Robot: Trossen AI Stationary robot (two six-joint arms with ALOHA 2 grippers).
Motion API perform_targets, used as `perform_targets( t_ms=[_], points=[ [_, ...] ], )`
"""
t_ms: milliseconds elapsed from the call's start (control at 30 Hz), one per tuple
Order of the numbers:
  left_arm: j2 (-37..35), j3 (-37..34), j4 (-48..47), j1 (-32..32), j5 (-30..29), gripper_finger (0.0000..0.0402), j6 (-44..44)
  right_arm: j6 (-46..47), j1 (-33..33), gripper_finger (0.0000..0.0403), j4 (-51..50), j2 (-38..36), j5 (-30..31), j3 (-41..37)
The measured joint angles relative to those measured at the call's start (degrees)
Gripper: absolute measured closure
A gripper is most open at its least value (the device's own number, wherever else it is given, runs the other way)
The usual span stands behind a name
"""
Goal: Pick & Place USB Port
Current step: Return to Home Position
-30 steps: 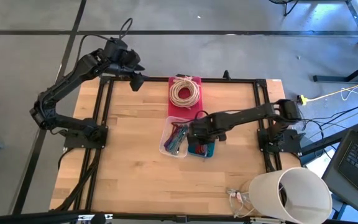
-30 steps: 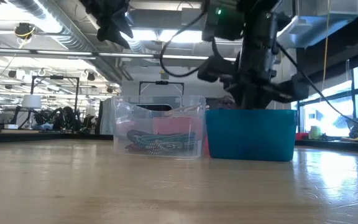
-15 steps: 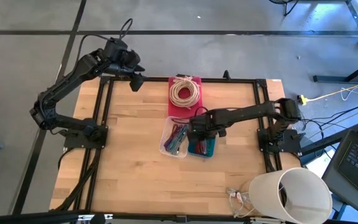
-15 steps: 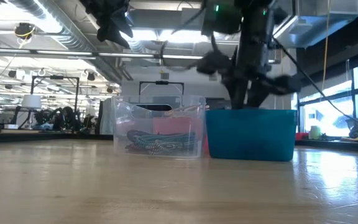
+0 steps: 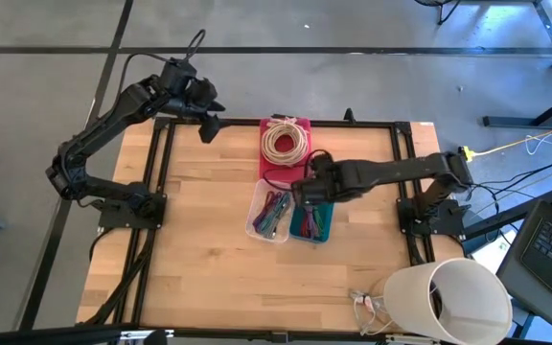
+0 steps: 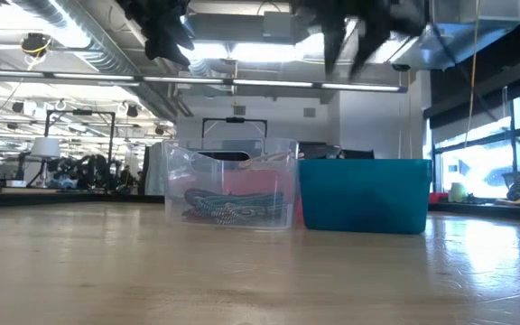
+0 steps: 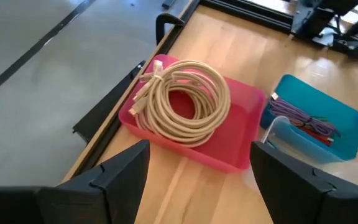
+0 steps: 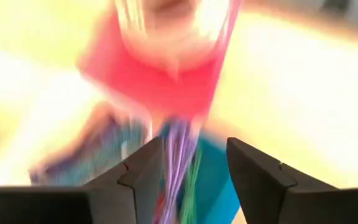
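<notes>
The right gripper hovers above the blue bin, fingers spread, holding nothing. The violet cable lies in that bin, beneath the gripper. The left gripper, also spread, hangs over the far-left corner of the table.

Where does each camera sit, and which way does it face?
High: above the table, facing down; left gripper, right gripper show.
Low: tabletop height, facing level at clear bin, blue bin.
Left wrist: faces pink bin; own open fingers show.
Right wrist: faces blue bin; own open fingers show.
Shared: pink bin, high and left wrist.
</notes>
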Motion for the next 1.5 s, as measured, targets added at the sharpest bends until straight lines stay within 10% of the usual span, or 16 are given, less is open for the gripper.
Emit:
perform_targets(
  t_ms=[133, 367, 567, 900, 1300, 1500],
  points=[
    [0.0, 0.0, 0.1, 0.0, -0.7, 0.0132, 0.7, -5.5, 3.7, 0.0243, -9.7, -0.1, 15.6, 11.8],
    [0.0, 0.0, 0.1, 0.0, -1.5, 0.0132, -1.8, -27.7, 7.1, 0.0302, -14.9, -0.3, 22.1, 28.8],
    [0.0, 0.0, 0.0, 0.0, -1.5, 0.0132, -3.3, -44.4, 7.7, 0.0393, -15.0, -3.0, 17.1, 36.4],
    [0.0, 0.0, 0.1, 0.0, -1.5, 0.0132, -3.4, -57.0, 6.3, 0.0400, -14.9, -6.1, 5.5, 35.4],
    [0.0, 0.0, 0.1, 0.0, -1.5, 0.0132, -3.4, -49.3, 6.2, 0.0402, -14.2, -30.1, -2.3, -6.3],
    [0.0, 0.0, 0.1, 0.0, -1.5, 0.0132, -3.4, -43.7, 10.4, 0.0402, 9.7, -46.3, -15.3, -30.5]
  ],
)
